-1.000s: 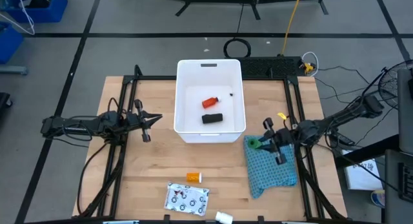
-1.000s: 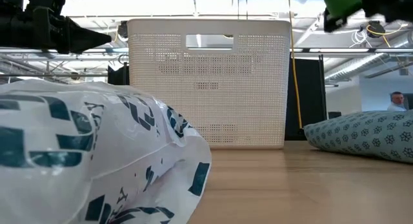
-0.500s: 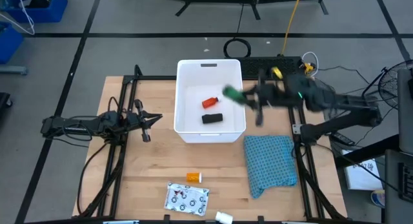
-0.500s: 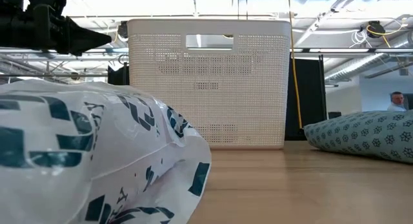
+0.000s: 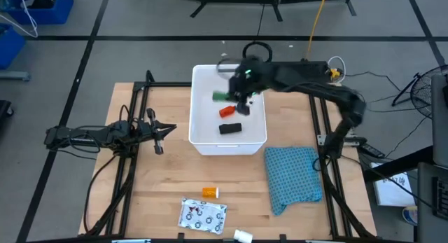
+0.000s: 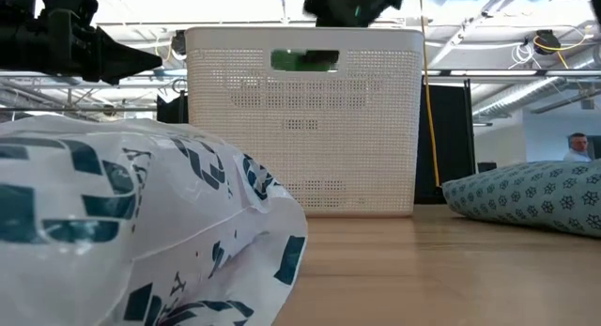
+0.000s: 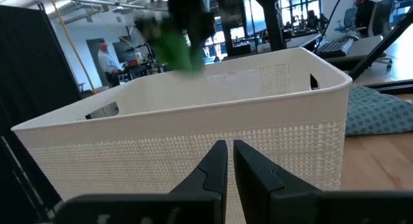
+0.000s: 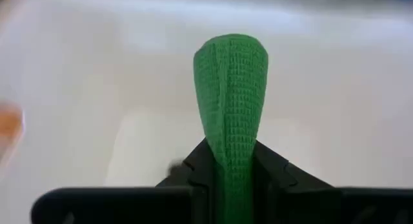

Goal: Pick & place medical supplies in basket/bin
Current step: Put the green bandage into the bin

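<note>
The white bin (image 5: 198, 134) stands at the middle of the table, toward its far edge. A red tube (image 5: 229, 110) and a black block (image 5: 230, 128) lie on its floor. My right gripper (image 5: 236, 96) reaches over the bin from the right, shut on a green block (image 8: 231, 88). That block shows through the bin's handle slot (image 6: 305, 60) in the low view. An orange bottle (image 5: 211, 192), a flat printed packet (image 5: 203, 215) and a small white bottle (image 5: 243, 236) lie near the front edge. My left gripper (image 5: 166, 130) waits shut, left of the bin. My right gripper pinches the green block's rear end (image 8: 227, 161) between its two fingers (image 8: 270, 167). The rest of the block sticks out forward past the fingertips. The fingers slant downward from the table's right side. The block (image 5: 222, 96) is lifted clear, above the bin's inside.
A blue flowered cloth (image 5: 294, 176) lies on the table's right part, in front of the bin. The black frame rails (image 5: 140, 96) run along both sides of the table. Bare wood lies between the bin and the items at the front edge.
My right gripper has swung up from over the blue cloth at the table's right, toward the far edge and then left. It is now above the bin and has tipped downward. The green block has travelled with it, lifted clear throughout.
</note>
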Motion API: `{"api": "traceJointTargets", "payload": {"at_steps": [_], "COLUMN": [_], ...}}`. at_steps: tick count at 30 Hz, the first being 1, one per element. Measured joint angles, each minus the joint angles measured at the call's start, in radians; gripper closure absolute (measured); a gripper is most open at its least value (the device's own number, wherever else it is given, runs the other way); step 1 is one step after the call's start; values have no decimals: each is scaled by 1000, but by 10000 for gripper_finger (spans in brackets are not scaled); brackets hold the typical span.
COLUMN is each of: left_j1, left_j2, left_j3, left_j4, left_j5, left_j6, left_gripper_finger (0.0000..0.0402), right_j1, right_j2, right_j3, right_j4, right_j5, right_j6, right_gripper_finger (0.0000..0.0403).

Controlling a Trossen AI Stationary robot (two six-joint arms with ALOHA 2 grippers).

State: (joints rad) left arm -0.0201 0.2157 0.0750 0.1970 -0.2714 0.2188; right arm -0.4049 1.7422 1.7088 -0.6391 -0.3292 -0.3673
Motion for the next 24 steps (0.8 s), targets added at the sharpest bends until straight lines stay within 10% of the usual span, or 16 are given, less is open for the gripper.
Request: {"api": "traceJointTargets", "payload": {"at_steps": [24], "left_j1": [0], "left_j2": [0], "left_j3": [0], "left_j4": [-16], "left_j5": [2], "left_j6": [-45], "left_gripper_finger": [371], "right_j1": [47], "right_j2": [268], "right_j3": [-102], "right_j4": [-16], "right_j5": [38], "right_j6": [-379], "right_gripper_finger": [358]}}
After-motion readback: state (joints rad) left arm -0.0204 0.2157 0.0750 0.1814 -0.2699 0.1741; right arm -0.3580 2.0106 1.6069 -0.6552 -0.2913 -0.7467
